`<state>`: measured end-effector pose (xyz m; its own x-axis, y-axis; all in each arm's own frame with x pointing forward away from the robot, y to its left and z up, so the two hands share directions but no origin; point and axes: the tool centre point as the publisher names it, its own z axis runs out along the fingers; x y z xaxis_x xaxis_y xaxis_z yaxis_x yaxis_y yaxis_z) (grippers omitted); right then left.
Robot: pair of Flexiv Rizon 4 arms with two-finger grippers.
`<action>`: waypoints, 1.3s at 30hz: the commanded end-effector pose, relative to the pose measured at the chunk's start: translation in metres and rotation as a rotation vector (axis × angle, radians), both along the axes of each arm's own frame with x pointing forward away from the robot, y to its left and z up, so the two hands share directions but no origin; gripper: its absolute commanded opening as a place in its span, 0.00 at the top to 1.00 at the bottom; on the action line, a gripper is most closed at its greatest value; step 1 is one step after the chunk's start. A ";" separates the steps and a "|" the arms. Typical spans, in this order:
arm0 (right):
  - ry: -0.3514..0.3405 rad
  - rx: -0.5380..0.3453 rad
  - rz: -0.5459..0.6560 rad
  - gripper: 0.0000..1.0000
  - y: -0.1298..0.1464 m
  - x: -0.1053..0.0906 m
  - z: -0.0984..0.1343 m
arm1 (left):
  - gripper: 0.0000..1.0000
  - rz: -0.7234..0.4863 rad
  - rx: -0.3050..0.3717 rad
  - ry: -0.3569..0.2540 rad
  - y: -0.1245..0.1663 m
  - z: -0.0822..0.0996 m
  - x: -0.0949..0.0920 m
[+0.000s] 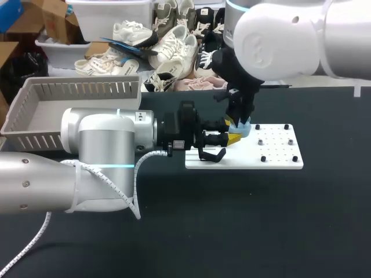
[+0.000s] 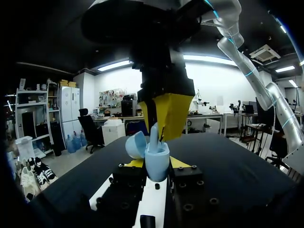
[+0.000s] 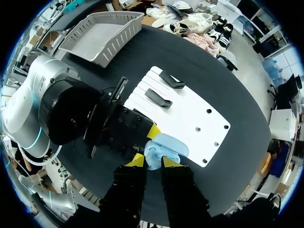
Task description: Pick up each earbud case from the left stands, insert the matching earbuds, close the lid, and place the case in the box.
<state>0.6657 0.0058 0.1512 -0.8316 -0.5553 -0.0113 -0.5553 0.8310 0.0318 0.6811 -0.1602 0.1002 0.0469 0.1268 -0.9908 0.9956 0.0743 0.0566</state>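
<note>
A pale blue earbud case (image 2: pixel 157 164) with its lid open is held upright over the near left part of the white board (image 1: pixel 278 152). My left gripper (image 1: pixel 231 139) is shut on the case from both sides. My right gripper (image 1: pixel 239 123) comes down from above, its yellow fingers (image 2: pixel 175 114) right over the open case. It is pinched on a small pale earbud (image 2: pixel 154 141) that stands in the case's mouth. In the right wrist view the case (image 3: pixel 164 148) lies just ahead of my right gripper (image 3: pixel 152 162), beside one yellow fingertip (image 3: pixel 153 131) of the left gripper.
Two black stands (image 3: pixel 158 98) sit on the board's left end, and several small black pegs (image 1: pixel 262 158) dot its right part. A grey slatted basket (image 1: pixel 40 110) stands at the back left of the black table.
</note>
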 end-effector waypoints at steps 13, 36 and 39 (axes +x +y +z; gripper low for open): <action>0.014 -0.013 0.006 1.00 0.002 0.002 -0.005 | 1.00 0.002 -0.004 -0.002 0.000 -0.001 0.000; 0.010 -0.014 0.001 0.70 0.002 0.003 -0.003 | 1.00 0.002 -0.004 -0.002 0.000 -0.001 0.000; 0.010 -0.016 0.001 0.66 0.002 0.002 -0.003 | 1.00 0.002 -0.004 -0.002 0.000 -0.001 0.000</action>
